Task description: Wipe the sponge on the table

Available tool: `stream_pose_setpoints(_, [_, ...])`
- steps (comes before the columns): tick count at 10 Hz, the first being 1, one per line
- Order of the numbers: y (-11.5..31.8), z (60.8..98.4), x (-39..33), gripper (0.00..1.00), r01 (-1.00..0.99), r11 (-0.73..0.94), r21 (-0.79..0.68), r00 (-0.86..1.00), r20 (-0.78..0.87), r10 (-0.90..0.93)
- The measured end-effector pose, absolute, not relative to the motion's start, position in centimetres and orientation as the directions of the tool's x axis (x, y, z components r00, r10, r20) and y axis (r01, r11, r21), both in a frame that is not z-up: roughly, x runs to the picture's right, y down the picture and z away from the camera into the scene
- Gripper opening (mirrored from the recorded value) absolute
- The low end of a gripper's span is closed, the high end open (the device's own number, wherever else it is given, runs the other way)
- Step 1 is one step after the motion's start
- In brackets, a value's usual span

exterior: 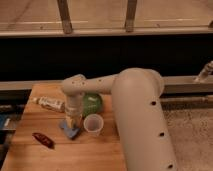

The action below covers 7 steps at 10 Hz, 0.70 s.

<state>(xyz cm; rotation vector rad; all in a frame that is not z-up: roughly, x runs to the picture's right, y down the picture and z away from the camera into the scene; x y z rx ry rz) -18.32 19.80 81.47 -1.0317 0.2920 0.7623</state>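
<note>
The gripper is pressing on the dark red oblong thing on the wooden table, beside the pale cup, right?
No. In the camera view the gripper is down on the small flat light-blue sponge, next to the pale cup; the dark red oblong thing lies apart on the wooden table.

Claw [73,125] on sponge [71,134], cup [93,124] just beside

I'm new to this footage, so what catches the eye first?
The thick beige robot arm arches in from the lower right, its gripper closed on a small flat light-blue sponge on the light-brown wooden table. A green bowl and clear plastic cup sit beside it.
</note>
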Motion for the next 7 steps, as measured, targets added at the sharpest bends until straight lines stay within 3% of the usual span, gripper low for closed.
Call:
stream_pose_setpoints(4, [18.7,83.3,-22.0,0.0,-0.643,0.324,-0.694,0.759,-0.523,0.388])
stream_pose_setpoints(7, [18.3,81.5,-24.9,0.0,-0.571,0.379,-0.728,0.816,-0.454,0.358])
